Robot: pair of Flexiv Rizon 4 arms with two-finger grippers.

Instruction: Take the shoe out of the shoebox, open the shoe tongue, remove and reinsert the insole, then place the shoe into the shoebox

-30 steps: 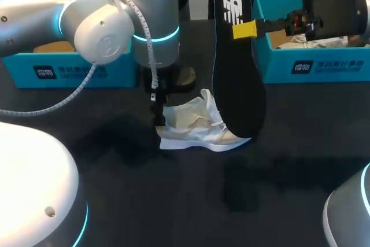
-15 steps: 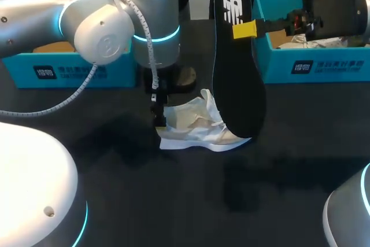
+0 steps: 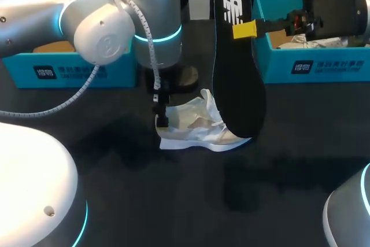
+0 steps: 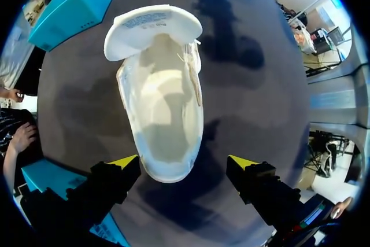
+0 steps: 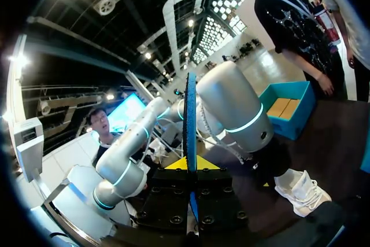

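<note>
White mesh sneaker (image 3: 196, 125) lies on the dark tabletop (image 3: 173, 201) outside the teal cardboard shoebox (image 3: 312, 65), which holds crumpled white paper (image 3: 330, 43), its heel beneath the spread left claw (image 4: 184, 162), while the right claw (image 5: 189, 165) pinches the black foam insole (image 3: 238, 85) upright.

Dim overhead light; soft shadows on table (image 3: 173, 201).
</note>
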